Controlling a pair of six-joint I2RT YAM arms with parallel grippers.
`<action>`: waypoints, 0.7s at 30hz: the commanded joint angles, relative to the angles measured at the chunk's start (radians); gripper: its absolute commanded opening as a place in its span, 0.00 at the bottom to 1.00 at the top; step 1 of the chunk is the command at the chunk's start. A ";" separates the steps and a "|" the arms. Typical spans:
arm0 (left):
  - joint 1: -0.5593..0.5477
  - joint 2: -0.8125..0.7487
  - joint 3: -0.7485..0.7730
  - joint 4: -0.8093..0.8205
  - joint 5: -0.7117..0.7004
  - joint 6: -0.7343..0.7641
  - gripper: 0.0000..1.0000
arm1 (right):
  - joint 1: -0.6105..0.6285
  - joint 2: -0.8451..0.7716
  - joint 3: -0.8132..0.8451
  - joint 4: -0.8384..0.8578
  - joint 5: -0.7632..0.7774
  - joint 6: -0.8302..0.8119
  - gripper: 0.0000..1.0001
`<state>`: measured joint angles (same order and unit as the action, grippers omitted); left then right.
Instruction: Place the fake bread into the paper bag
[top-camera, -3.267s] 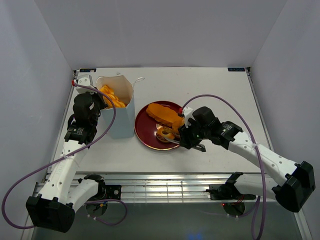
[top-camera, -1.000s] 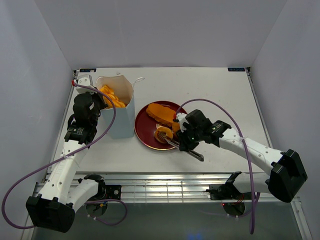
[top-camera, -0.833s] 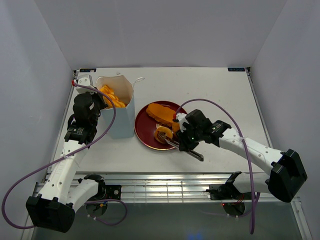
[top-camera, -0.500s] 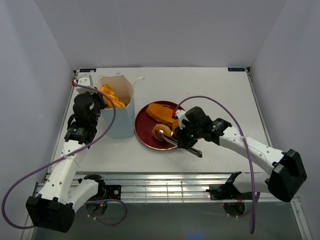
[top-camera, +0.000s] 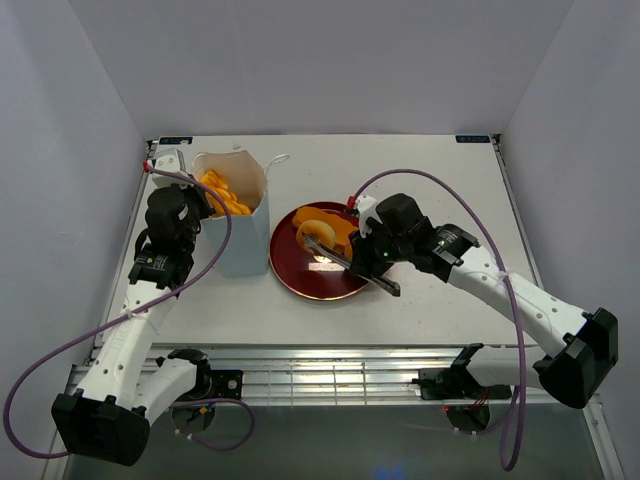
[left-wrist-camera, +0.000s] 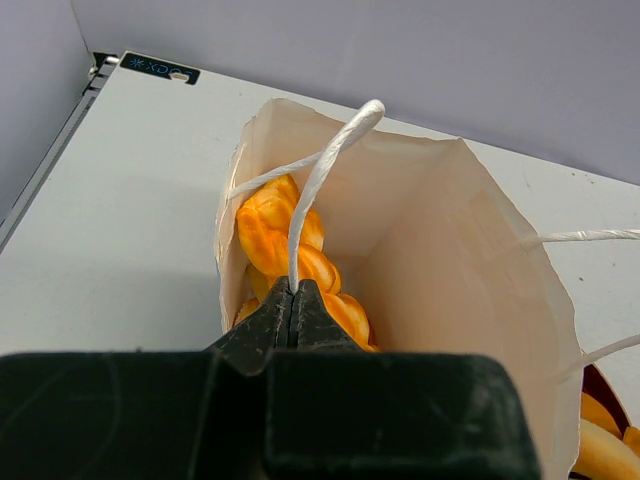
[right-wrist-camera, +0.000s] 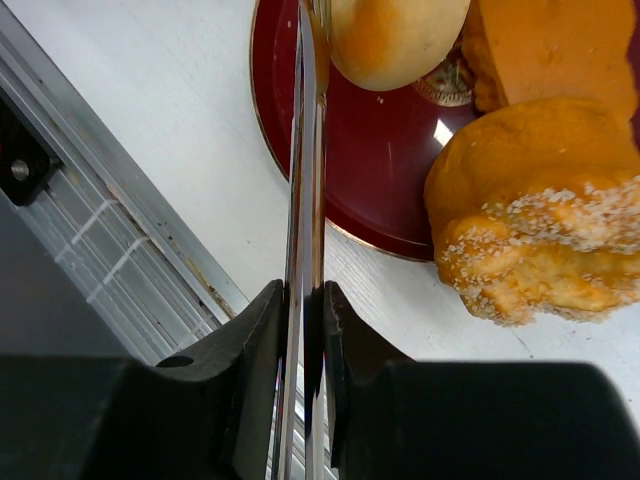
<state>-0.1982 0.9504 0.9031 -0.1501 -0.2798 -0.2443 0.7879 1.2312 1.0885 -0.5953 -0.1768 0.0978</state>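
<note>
The light blue paper bag (top-camera: 240, 225) stands left of the dark red plate (top-camera: 305, 283), with orange twisted bread (top-camera: 222, 192) inside it. My left gripper (top-camera: 204, 200) is shut on the bag's cord handle (left-wrist-camera: 322, 165), its tips (left-wrist-camera: 292, 290) at the bag's near rim (left-wrist-camera: 450, 250), above the bread in the bag (left-wrist-camera: 285, 235). My right gripper (top-camera: 374, 268) is shut on metal tongs (right-wrist-camera: 308, 170). The tongs pinch a round golden bun (top-camera: 318, 236) held over the plate. In the right wrist view, my right gripper (right-wrist-camera: 305, 300) holds the tongs, and the bun (right-wrist-camera: 395, 35) shows at their tip.
More bread lies on the plate: a sesame-topped piece (right-wrist-camera: 530, 225) and an orange piece (right-wrist-camera: 545, 50) on its right side. The plate (right-wrist-camera: 370, 150) sits near the table's front edge, with the metal rail (right-wrist-camera: 110, 260) just beyond it.
My right gripper has closed the tongs on the round bun and lifted it back and slightly left over the plate. The left arm has not moved.
</note>
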 joint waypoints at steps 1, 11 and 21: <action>0.003 -0.025 0.017 0.003 -0.002 0.004 0.00 | 0.007 -0.078 0.114 0.012 0.025 0.019 0.08; 0.003 -0.027 0.017 0.003 -0.004 0.002 0.00 | 0.005 -0.062 0.393 -0.064 0.033 0.000 0.08; 0.003 -0.029 0.019 0.003 -0.007 0.002 0.00 | 0.005 0.046 0.680 -0.084 0.022 -0.018 0.08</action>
<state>-0.1982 0.9485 0.9031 -0.1501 -0.2798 -0.2443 0.7879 1.2278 1.6955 -0.7086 -0.1387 0.0956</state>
